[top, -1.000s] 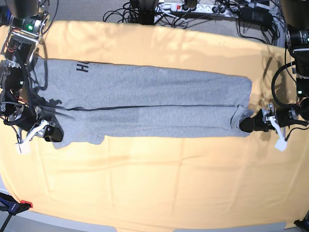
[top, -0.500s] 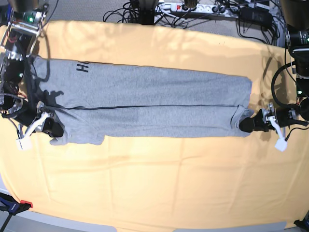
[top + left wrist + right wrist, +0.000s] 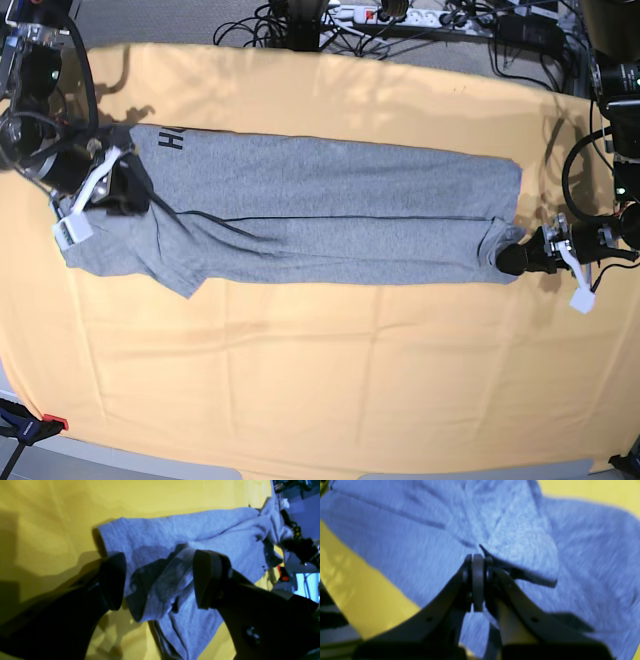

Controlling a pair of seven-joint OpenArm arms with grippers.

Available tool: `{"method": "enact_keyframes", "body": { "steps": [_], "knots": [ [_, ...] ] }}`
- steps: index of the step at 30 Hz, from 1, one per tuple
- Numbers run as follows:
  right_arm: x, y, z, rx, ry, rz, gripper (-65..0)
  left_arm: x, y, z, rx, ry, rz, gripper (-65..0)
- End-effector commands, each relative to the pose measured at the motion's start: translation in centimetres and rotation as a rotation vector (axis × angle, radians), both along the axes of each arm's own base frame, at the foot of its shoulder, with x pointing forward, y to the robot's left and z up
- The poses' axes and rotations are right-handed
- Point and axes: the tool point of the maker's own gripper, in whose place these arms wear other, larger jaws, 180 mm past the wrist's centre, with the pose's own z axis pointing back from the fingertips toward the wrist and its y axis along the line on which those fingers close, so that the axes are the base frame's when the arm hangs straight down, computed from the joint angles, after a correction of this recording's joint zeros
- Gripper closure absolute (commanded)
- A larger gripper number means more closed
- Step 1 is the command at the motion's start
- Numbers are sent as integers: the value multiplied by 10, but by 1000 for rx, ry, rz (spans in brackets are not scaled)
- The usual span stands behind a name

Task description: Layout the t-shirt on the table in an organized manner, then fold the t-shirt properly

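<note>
T-shirt [image 3: 320, 215] folded lengthwise, long axis across the table [image 3: 320, 390].
Lettered end toward right gripper [image 3: 478, 562], apparently pinching cloth; left gripper [image 3: 160, 580] gapes.

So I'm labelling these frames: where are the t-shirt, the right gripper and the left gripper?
t-shirt [image 3: 330, 200], base view, middle of the grey cloth.
right gripper [image 3: 478, 562], right wrist view, between its shut tips.
left gripper [image 3: 158, 580], left wrist view, between its open tips.

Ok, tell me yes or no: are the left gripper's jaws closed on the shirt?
No, in the left wrist view the left gripper stands open, its fingers either side of the t-shirt hem.
</note>
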Motion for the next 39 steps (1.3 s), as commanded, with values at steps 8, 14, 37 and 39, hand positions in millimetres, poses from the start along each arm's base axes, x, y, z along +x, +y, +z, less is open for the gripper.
{"method": "enact_keyframes", "body": {
  "steps": [8,14,37,39],
  "knots": [
    [-18,-19,6,-259,-9,53,0,12,7,23,-5,-69,14,-424],
    [-18,-45,-5,-400,25,22,-140,13,7,24,-8,-73,17,-424],
    [32,-53,58,-225,-337,-190,0,22,83,96,-77,-278,247,-424],
    [41,-61,43,-194,-299,-228,0,22,88,101,-85,-294,263,-424]
  ]
}}
